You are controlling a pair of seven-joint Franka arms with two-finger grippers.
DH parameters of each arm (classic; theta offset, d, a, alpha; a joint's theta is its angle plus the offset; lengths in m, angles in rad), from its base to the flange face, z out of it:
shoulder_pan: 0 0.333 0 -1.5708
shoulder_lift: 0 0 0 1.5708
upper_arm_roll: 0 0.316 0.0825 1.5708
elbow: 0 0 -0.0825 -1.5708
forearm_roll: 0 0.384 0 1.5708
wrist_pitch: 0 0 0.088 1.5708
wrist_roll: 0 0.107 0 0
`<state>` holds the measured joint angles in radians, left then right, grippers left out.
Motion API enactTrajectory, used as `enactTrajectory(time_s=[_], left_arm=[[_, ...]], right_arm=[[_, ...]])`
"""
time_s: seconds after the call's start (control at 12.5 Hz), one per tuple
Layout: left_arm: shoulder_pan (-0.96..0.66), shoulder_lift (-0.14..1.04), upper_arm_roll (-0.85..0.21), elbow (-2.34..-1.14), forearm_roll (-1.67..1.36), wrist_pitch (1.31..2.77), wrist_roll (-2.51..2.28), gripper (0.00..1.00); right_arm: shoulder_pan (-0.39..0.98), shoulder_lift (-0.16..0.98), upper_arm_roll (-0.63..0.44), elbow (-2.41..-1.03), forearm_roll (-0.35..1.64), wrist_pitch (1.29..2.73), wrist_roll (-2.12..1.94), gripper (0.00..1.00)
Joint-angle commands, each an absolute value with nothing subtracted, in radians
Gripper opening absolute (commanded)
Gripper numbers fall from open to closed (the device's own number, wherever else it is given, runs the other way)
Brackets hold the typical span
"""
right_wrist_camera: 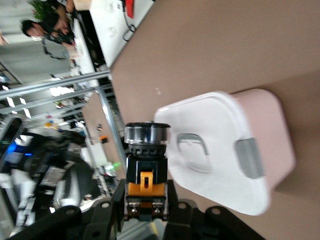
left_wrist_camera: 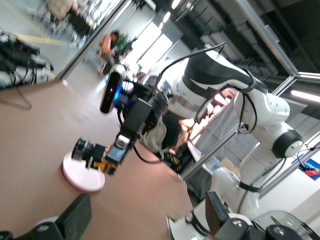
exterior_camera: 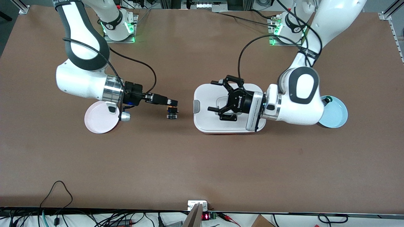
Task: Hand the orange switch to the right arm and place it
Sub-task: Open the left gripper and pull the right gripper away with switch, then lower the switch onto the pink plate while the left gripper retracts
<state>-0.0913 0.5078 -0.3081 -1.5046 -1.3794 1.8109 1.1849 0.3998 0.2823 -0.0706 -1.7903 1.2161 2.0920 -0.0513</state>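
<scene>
The orange switch [exterior_camera: 172, 113], a small black body with an orange part and a silver ring, hangs in my right gripper [exterior_camera: 172, 106]. The slim black fingers are shut on it above the bare table, between the pink plate [exterior_camera: 98, 121] and the white lidded box [exterior_camera: 205, 104]. In the right wrist view the switch [right_wrist_camera: 146, 167] sits clamped in the right gripper [right_wrist_camera: 146, 202]. My left gripper [exterior_camera: 213, 96], a wide black claw, is open and empty over the box lid. The left wrist view shows the switch [left_wrist_camera: 92, 155] farther off, and the left gripper [left_wrist_camera: 145, 222] open.
A light blue plate [exterior_camera: 339, 115] lies at the left arm's end of the table, partly under the left arm, with a green-capped switch [exterior_camera: 328, 100] on it. The box has a grey latch [exterior_camera: 196, 106]. Cables run along the table edge nearest the front camera.
</scene>
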Motion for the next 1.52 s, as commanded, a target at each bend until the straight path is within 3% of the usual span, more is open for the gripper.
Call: enactTrajectory(time_s=[0.0,0.48,0.72,0.96,1.44], left_arm=[[-0.083,0.427,-0.301,-1.517,-1.244,1.770,1.050,1.00],[-0.008,0.289,-0.296,-1.502,-0.734,1.519,0.835,1.00],[-0.002,0.244,-0.296,-1.462,-0.467,1.380,0.723,1.00],[0.050,0.245,-0.293,-1.427,-0.287,1.355,0.686,1.00],[0.055,0.247,-0.313,-1.365,0.030,1.316,0.342,1.00]], right_arm=[[0.350,0.253,-0.063,-1.805,0.932,2.031,-0.075,0.00],[0.215,0.256,-0.063,-1.897,0.348,2.016,-0.251,0.00],[0.158,0.282,-0.063,-1.988,0.091,2.179,-0.284,0.00],[0.103,0.294,-0.063,-2.101,0.025,2.347,-0.304,0.00],[0.046,0.388,-0.063,-2.154,-0.018,2.485,-0.296,0.00]])
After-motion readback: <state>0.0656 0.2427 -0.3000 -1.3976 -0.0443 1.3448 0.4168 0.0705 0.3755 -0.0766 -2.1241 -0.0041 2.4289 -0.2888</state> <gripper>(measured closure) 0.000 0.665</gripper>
